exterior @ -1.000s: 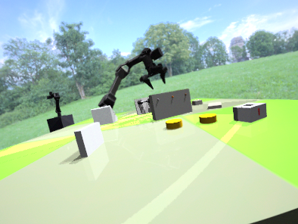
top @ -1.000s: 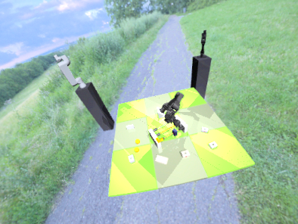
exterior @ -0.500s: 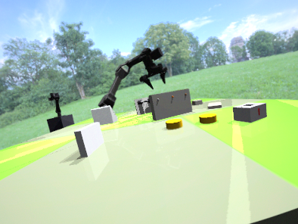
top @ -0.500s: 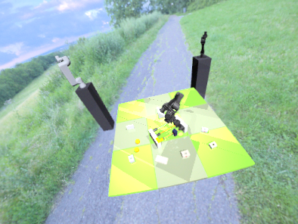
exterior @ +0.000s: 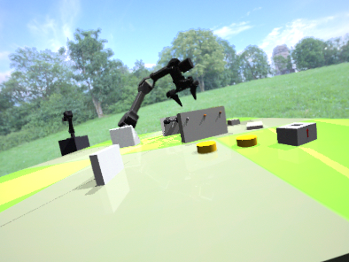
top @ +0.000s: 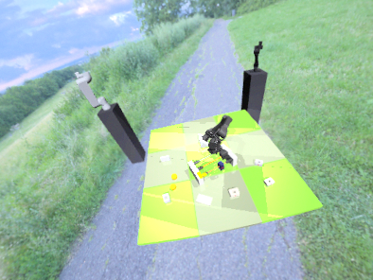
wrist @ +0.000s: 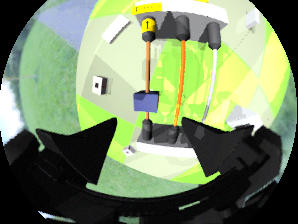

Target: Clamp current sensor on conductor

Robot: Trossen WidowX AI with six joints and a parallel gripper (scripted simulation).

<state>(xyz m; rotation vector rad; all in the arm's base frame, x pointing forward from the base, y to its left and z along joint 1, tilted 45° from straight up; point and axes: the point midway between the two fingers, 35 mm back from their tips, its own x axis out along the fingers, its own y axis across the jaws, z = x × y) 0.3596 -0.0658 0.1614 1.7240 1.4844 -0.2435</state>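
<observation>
The dark blue sensor [wrist: 146, 101] [top: 221, 166] sits on the left orange conductor [wrist: 148, 65] and looks like a closed block; its arrow and latch cannot be made out. A yellow band [wrist: 148, 25] with a black arrow is at that conductor's far end, below a yellow label [wrist: 148, 8] too small to read. A middle orange conductor [wrist: 183, 75] and a white conductor [wrist: 213, 75] run beside it. My gripper [wrist: 150, 120] [exterior: 188, 102] is open and empty, raised above the conductor rack, clear of the sensor.
The rack's grey end panel [exterior: 204, 126] stands upright. Two yellow discs [exterior: 206, 147] [exterior: 246, 141] lie in front of it. A white upright block [exterior: 107, 165] and a grey box with a red mark [exterior: 297, 134] stand nearby. A white flat block [top: 204, 200] and several small boxes are around.
</observation>
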